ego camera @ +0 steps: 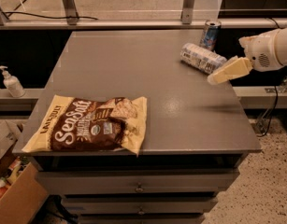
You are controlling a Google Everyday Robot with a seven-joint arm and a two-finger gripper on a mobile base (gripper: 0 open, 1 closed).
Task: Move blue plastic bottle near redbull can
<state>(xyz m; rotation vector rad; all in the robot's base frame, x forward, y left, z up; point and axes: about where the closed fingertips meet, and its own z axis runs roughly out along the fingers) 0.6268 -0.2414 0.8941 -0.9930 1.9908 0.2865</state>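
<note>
While the gripper (223,73) hung at the right edge of the table (243,125), its grip impossible to tell, the blue plastic bottle (202,58) lay just left of it. The redbull can (210,34) stood just beyond, and open surface spread leftward.

A single camera looks steeply down over the desk's (133,64) front edge, fairly near; the claw (217,77) sits upper right.

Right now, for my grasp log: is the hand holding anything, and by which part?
Impossible to tell from this view: the hand hovers beside one end of the blue plastic bottle, which lies on its side near the redbull can.
</note>
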